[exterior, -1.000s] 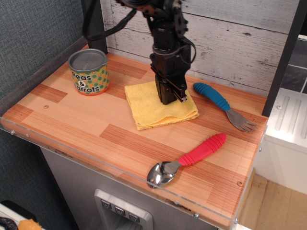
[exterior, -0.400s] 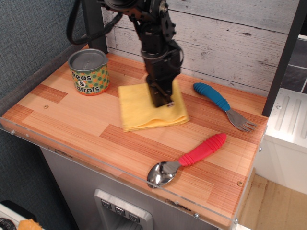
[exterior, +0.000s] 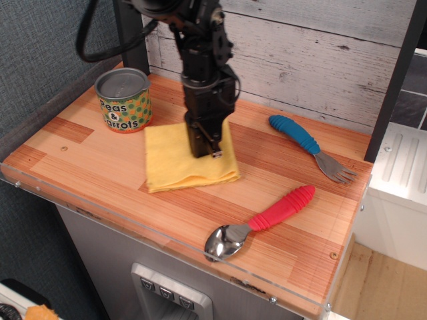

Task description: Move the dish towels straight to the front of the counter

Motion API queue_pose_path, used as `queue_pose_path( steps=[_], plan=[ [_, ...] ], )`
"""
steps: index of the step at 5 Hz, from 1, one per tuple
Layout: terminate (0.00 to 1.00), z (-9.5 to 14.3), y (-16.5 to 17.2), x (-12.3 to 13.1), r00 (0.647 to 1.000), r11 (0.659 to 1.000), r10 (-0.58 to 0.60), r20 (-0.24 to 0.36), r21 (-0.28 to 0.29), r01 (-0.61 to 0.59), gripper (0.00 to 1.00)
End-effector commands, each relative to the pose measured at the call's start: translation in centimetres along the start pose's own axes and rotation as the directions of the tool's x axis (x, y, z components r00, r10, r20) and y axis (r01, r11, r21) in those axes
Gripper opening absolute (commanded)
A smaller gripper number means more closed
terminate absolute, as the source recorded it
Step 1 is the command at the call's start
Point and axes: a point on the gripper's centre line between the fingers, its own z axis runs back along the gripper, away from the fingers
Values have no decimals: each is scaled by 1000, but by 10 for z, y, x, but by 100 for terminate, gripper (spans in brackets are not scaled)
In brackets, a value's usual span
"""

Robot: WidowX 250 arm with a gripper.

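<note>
The yellow folded dish towel lies on the wood-plank counter (exterior: 87, 170), left of centre, just in front of and to the right of the can. My gripper (exterior: 204, 151) points straight down onto the towel's right-hand part. Its fingers are closed together, with their tips on the cloth, which has been travelling with them. The cloth under the fingertips is hidden.
A can labelled peas and carrots (exterior: 124, 100) stands at the back left, close to the towel's far corner. A blue-handled fork (exterior: 305, 143) lies at the back right. A red-handled spoon (exterior: 264, 219) lies at the front right. A clear acrylic rim (exterior: 127, 223) lines the front edge.
My gripper and the towel have slid together to the left and toward the front edge. The can, fork and spoon have not moved.
</note>
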Motion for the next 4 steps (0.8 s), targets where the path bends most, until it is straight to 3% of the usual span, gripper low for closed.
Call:
queue_pose_path(
  steps=[1, 3, 4],
  plan=[
    [0, 0, 6, -32, 994, 1000, -12, -113, -12, 11, 0],
    [0, 2, 12, -41, 983, 990, -134, -123, 18, 137, 0],
    [0, 7, 9, -51, 980, 982, -185, -67, 25, 187, 0]
  ],
)
